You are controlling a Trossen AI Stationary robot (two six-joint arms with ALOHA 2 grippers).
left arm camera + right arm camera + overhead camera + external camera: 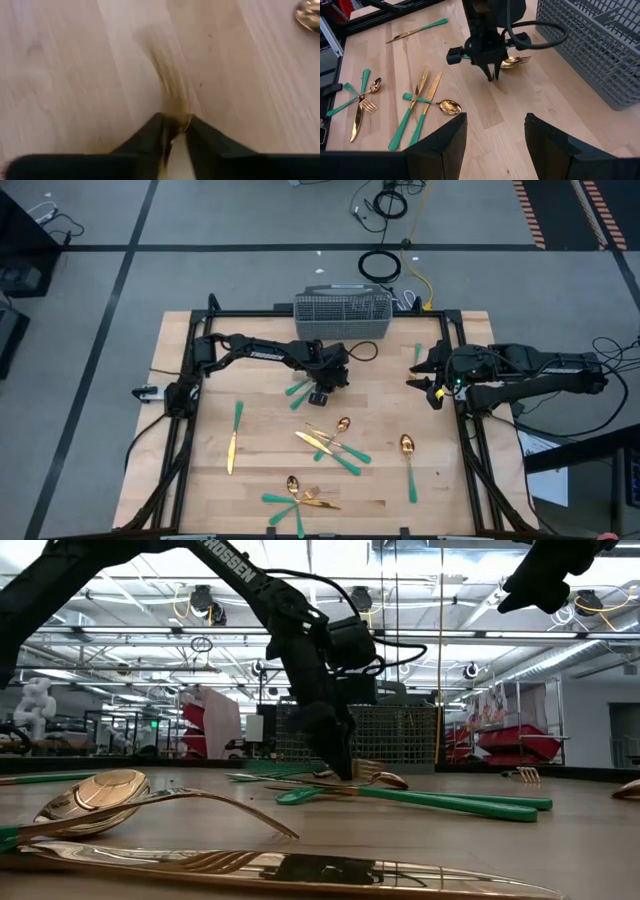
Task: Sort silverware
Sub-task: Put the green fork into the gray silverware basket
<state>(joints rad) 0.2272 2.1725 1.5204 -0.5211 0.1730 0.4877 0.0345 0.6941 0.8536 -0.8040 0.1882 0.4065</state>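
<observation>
The silverware lies scattered on the wooden table: a knife (233,438), a crossed cluster (330,442), a lone spoon (408,460), a near cluster (297,498) and one piece (417,355) by the right arm. Two teal-handled pieces (297,390) with gold heads (515,61) lie at the table's middle. My left gripper (320,395) points down at them, its tips (492,76) at the table, nearly shut around something gold. My right gripper (495,120) hovers open at the table's right side (432,387), touching nothing. My left gripper comes from above, pointing down, with a blurred gold part (175,125) of a silverware piece between its two fingertips (200,135). The piece lies low on the table. Which piece it is, and which part of its head, cannot be told.
The grey wire-mesh caddy (343,315) stands at the table's far edge, behind the left gripper (600,45). A black frame (190,360) rims the table. Bare wood lies between the left gripper and the crossed cluster.
</observation>
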